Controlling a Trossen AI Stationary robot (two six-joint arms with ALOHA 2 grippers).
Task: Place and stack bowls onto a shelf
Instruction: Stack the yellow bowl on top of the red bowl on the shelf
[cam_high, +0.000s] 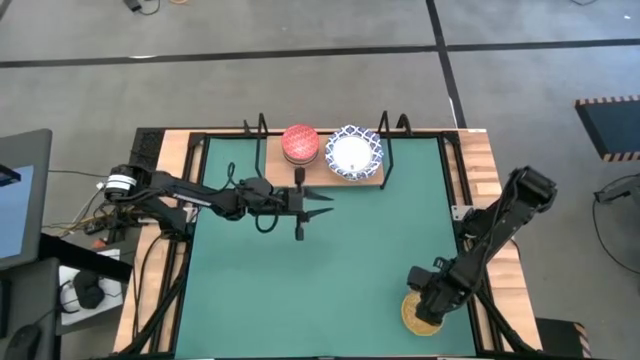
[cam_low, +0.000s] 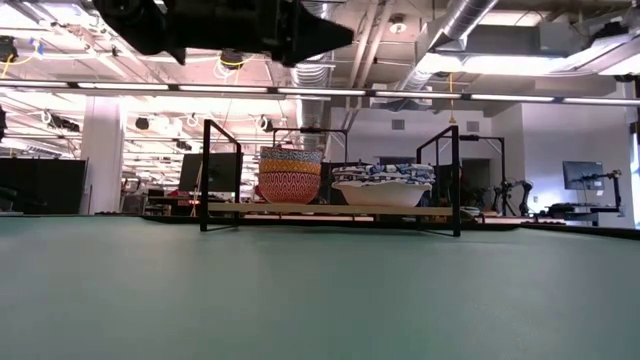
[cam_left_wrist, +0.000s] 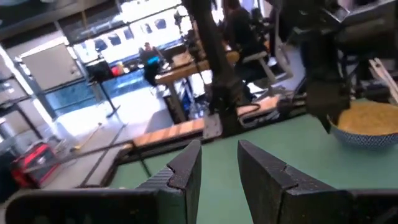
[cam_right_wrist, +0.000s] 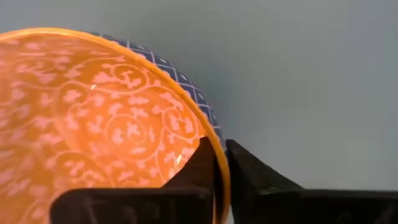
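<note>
The shelf (cam_high: 322, 174) is a wooden board with black posts on the table's far side. On it stand a stack of small bowls with a red one on top (cam_high: 300, 143) and a stack of wide blue-and-white bowls (cam_high: 354, 153); both stacks (cam_low: 290, 175) (cam_low: 382, 186) also show in the low view. My left gripper (cam_high: 325, 206) hovers open and empty above the green mat, just in front of the shelf. My right gripper (cam_high: 425, 305) is at the near right corner, shut on the yellow-gold bowl (cam_high: 420, 316). My right gripper pinches the yellow-gold bowl's rim (cam_right_wrist: 210, 134), one finger inside the bowl and the other finger (cam_right_wrist: 252, 174) outside its blue patterned wall. It comes from above, pointing down. The bowl stands upright with its opening up; in the left wrist view its base (cam_left_wrist: 367, 140) seems to be on the mat.
The green mat (cam_high: 340, 270) covers most of the table inside a wooden border and black frame. The shelf's upright posts (cam_high: 262, 140) (cam_high: 385, 140) stand at both ends of the board. The mat between the two arms is bare. Cables lie off the table's left edge.
</note>
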